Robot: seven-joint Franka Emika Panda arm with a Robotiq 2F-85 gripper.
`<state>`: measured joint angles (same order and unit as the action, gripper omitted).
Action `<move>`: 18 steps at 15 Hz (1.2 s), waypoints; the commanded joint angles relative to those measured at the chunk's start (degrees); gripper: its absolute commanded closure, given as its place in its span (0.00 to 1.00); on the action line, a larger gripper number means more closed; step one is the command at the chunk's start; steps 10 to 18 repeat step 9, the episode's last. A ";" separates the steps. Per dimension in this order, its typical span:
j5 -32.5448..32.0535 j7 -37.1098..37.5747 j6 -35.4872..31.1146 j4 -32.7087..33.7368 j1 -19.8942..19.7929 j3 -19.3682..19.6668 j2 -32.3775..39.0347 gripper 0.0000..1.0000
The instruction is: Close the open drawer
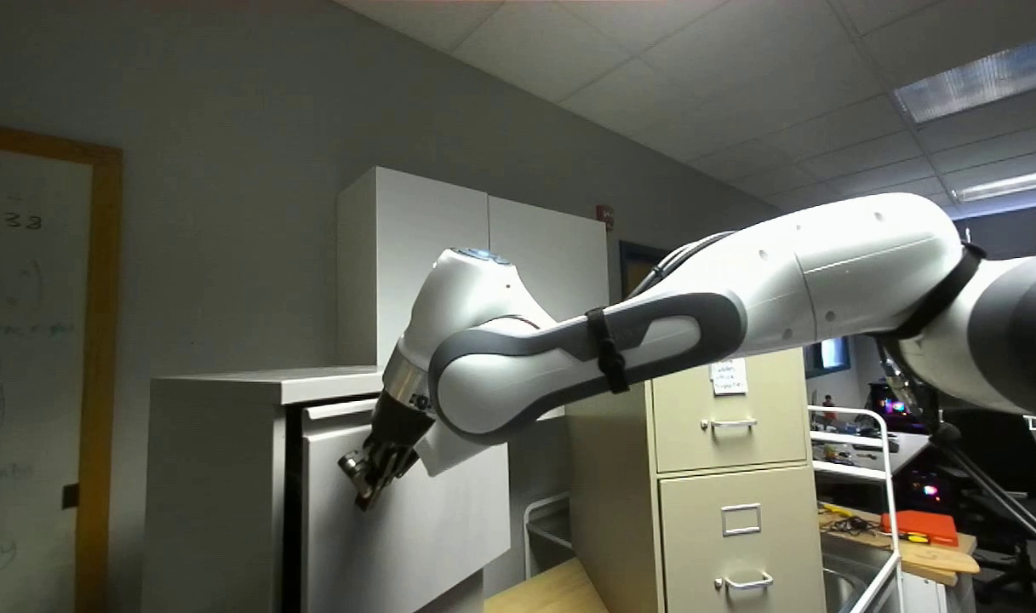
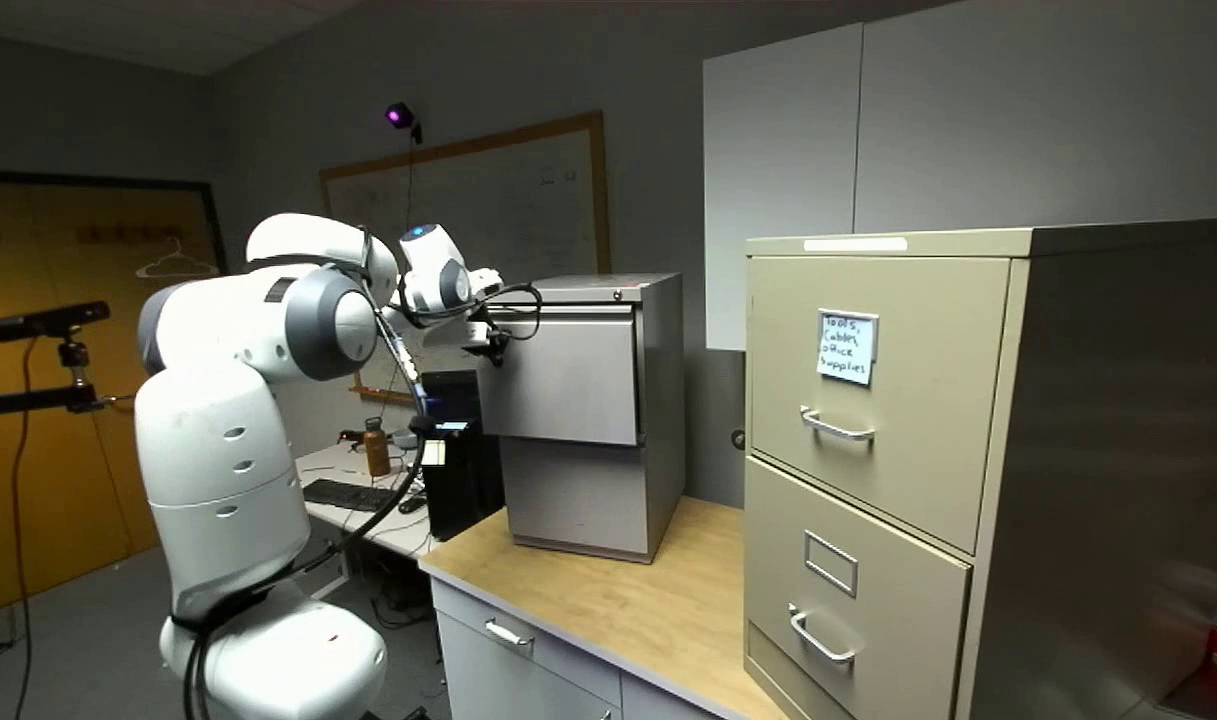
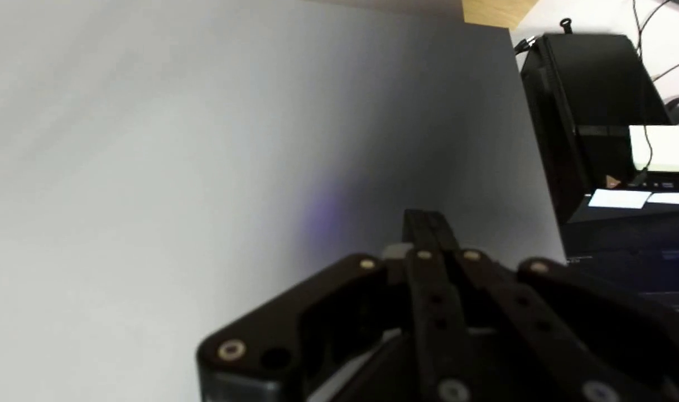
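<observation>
Arm [image 1: 764,289], drawer front [image 2: 573,385] — facing it, longer horizontally

In both exterior views: grey wall [image 1: 228,238], wood-framed whiteboard [image 1: 32,264], white wall cupboard [image 1: 428,221], beige filing cabinet [image 1: 688,545]. Tiled ceiling [image 1: 620,111] spans upper right of an exterior view; fluorescent fixture [image 1: 986,81] near right edge. In an exterior view: orange-brown door [image 2: 78,430] at left edge, grey floor [image 2: 88,640] lower left, wood-topped table [image 2: 608,595] lower centre.

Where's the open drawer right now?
In an exterior view, the drawer is near the middle, uppermost in the small white cabinet, left of the beige filing cabinet, with the gripper at its front.
</observation>
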<state>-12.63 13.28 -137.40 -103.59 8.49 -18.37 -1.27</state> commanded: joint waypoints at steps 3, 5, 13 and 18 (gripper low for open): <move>-0.81 -0.03 0.00 14.96 3.67 2.60 12.19 1.00; -0.77 -0.04 0.88 18.54 5.20 3.45 14.85 1.00; -1.11 0.38 4.70 22.58 7.46 4.91 16.79 1.00; -1.11 0.38 4.70 22.58 7.46 4.91 16.79 1.00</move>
